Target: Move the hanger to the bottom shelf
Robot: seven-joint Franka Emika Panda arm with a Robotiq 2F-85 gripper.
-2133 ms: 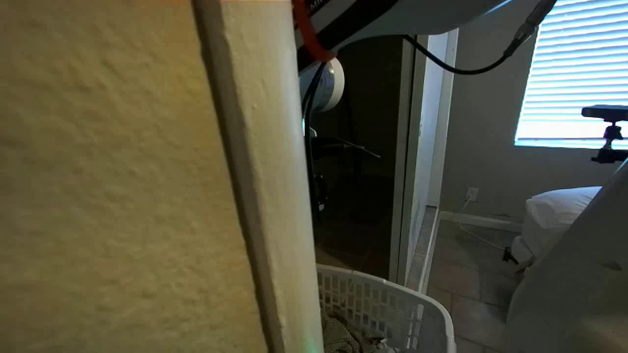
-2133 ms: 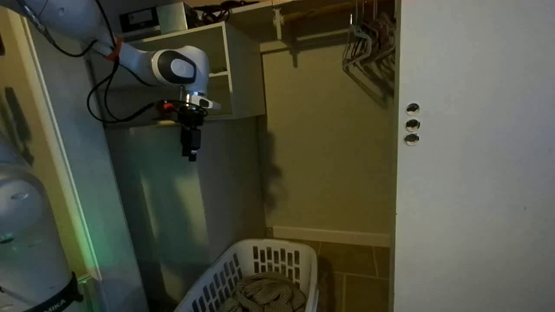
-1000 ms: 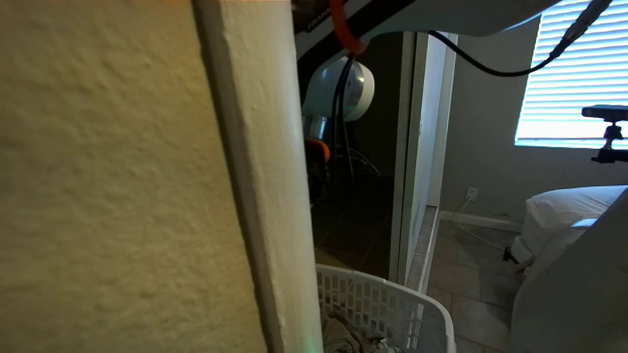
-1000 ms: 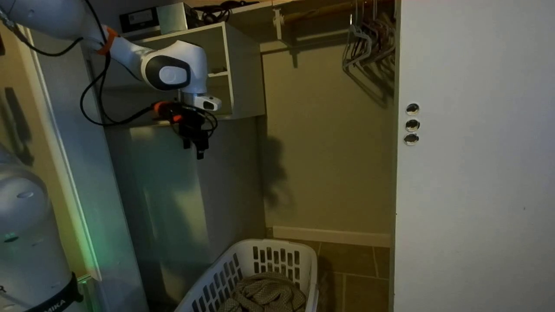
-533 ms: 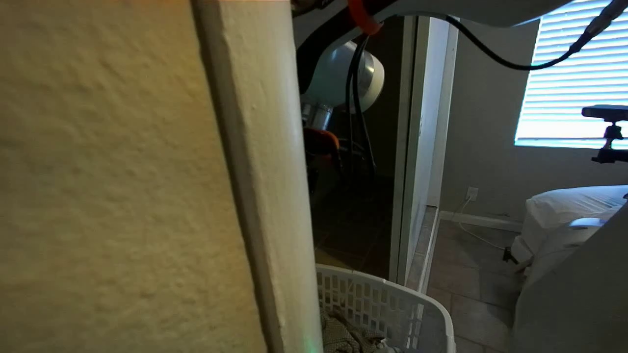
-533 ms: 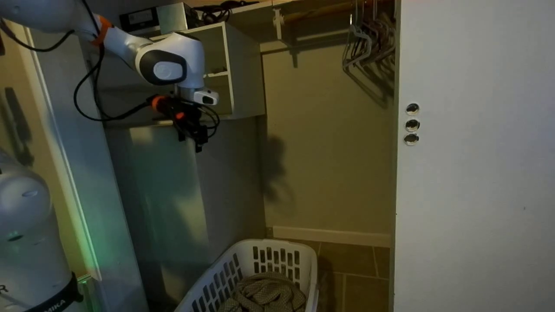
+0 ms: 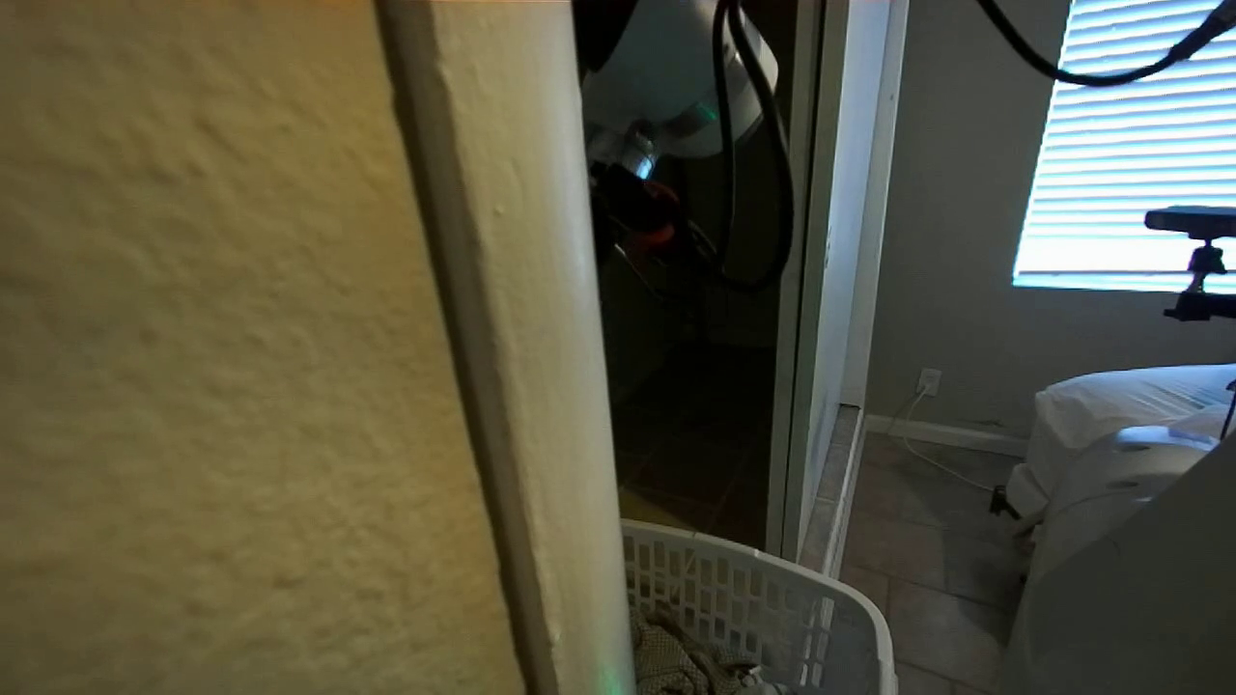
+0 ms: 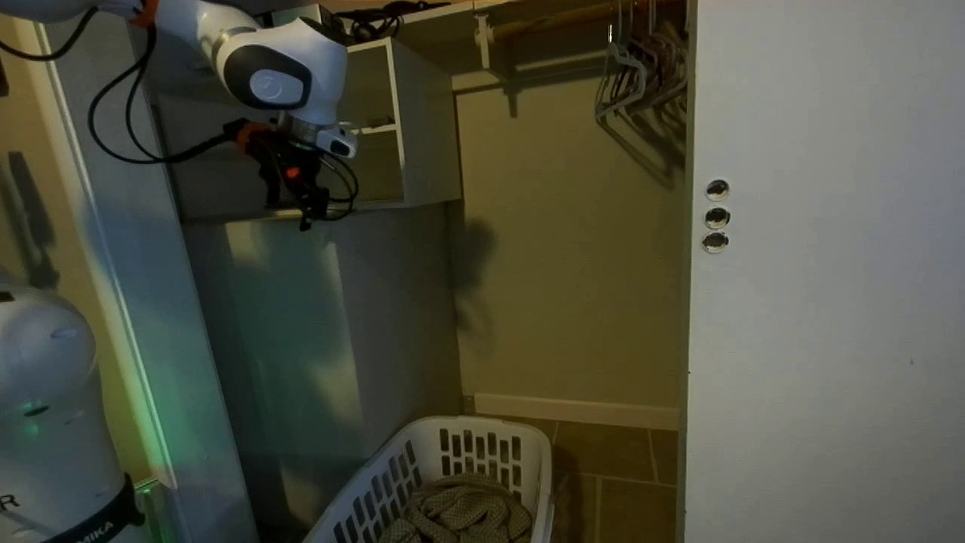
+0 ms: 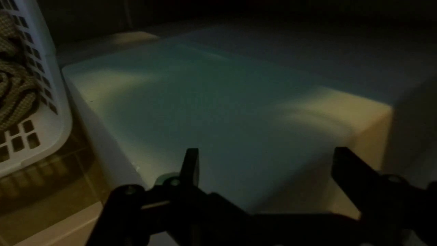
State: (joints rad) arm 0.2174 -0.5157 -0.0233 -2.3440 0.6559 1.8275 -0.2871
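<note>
- Hangers point(image 8: 622, 83): several, overlapping, on one rod point(image 8: 554, 21) high beside the left edge of one white door point(image 8: 822, 302); the exact number cannot be told, nor which hanger the task means.
- Fingers point(image 9: 192, 167): two, released and spread wide; the wrist view shows them before one white panel point(image 9: 222, 119), and an exterior view shows them across the bottom edge of one shelf unit point(image 8: 426, 128), well apart from the hangers.
- Arm point(image 8: 283, 68): one; "MIKA" reads on the dark band point(image 8: 119, 511) at its base, and a lone "R" to the band's left.
- Laundry basket point(image 8: 482, 424): one, white, beside the panel's left edge in the wrist view; it holds one heap of tan cloth point(image 8: 467, 509).
- Shelf unit: two compartments in sight, one above the other; the upper shows nothing in it, and the lower is partly hidden by the arm.
- Box point(image 8: 295, 13): one, mostly hidden by the arm, near one tangle of dark cables point(image 8: 392, 13).
- Door: three round fittings point(image 8: 717, 218) in a column near its left edge.
- Window point(image 7: 1139, 164): one, with one camera point(image 7: 1197, 221) near its bottom edge.
</note>
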